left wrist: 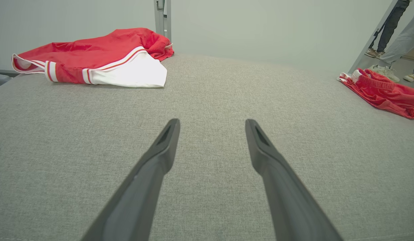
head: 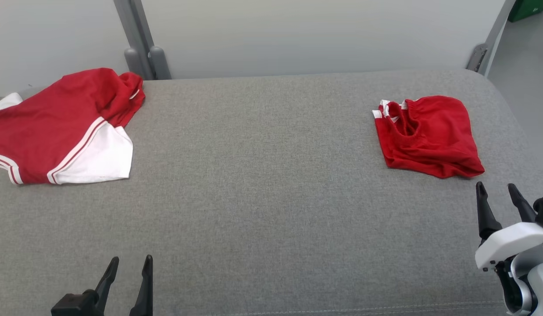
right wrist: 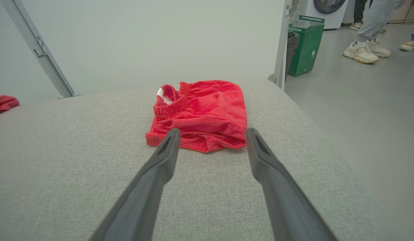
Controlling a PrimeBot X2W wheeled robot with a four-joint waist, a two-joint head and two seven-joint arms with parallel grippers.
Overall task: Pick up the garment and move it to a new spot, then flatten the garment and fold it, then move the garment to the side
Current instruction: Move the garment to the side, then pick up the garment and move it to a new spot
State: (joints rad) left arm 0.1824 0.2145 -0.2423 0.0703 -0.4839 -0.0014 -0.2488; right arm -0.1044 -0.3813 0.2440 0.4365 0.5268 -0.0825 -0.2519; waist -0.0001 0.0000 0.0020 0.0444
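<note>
The left claw (head: 132,259) and the right claw (head: 495,185) are both held released at the near edge of the grey fabric-covered table (head: 262,184), with fingers spread and nothing gripped. The folded red shorts (head: 429,136) are laid at the table's right side, just beyond the right claw's fingertips. The rumpled red-and-white garment (head: 56,127) is located at the far left corner, well apart from both claws.
</note>
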